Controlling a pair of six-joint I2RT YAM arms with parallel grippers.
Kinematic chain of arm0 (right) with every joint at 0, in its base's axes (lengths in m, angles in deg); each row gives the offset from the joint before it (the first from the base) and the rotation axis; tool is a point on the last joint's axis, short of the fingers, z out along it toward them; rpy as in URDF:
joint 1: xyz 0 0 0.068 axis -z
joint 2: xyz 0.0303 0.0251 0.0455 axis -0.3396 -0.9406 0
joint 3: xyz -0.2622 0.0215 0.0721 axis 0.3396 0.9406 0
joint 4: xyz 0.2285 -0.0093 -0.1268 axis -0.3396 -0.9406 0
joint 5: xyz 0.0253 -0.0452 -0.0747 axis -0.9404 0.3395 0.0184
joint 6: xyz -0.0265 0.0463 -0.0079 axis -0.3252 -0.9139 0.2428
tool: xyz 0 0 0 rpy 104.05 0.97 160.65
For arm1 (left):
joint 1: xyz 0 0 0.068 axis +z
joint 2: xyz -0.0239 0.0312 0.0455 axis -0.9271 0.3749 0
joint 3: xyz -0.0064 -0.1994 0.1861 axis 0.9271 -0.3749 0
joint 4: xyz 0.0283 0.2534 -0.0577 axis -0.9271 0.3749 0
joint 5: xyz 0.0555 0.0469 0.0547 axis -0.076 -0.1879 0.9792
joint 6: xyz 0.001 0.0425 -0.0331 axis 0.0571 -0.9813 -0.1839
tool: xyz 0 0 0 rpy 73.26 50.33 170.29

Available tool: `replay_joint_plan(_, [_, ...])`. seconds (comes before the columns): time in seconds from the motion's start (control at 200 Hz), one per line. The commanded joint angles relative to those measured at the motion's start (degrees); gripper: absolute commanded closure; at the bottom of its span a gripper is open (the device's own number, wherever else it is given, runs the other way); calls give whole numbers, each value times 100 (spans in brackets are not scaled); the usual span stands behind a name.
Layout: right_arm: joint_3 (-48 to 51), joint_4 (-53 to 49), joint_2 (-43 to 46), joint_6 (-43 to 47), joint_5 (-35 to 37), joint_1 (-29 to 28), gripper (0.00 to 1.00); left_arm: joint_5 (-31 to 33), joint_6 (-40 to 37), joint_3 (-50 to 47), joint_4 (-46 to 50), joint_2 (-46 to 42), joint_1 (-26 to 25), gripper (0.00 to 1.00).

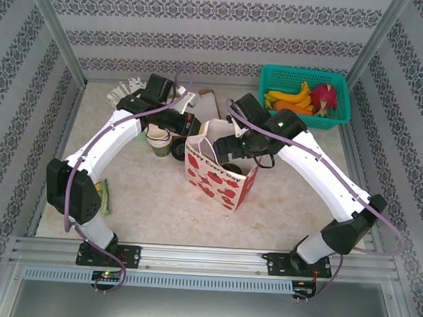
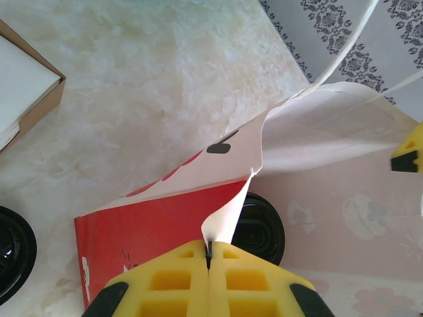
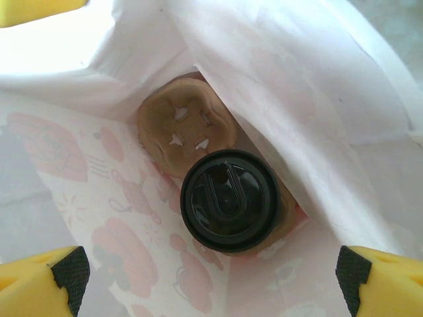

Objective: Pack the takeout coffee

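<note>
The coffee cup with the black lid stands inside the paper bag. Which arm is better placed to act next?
Right, probably. The right hand hangs open above the round black plastic lid, holding nothing, so it can lift out. The left hand is shut on the strawberry-printed paper bag.

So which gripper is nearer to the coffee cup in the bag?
Right. The right gripper hangs open above the takeout coffee; the left gripper is beside it, shut on the bag at its rim.
</note>
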Motion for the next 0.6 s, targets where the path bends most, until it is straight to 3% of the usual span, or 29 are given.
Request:
replay_joint_plan(0.0, [198,-137,422,76,-6,-19,3,91,45,91,93,-63,-89,100])
replay_joint_plan(0.155, [802,129,1054,-284,-244,-18,5,68,129,32,0,-89,-87,100])
replay_joint_plan(0.31, [1112,-208,1393,-2190,1281,93,11,100,246,0,-72,-124,-89,100])
replay_joint_plan(0.485, [1439,-31,1478,-3007,1665,59,17,139,301,-98,-143,-218,-93,100])
replay_joint_plan(0.595, [1817,363,1517,-3201,1394,62,24,204,334,-184,-173,-308,-94,99])
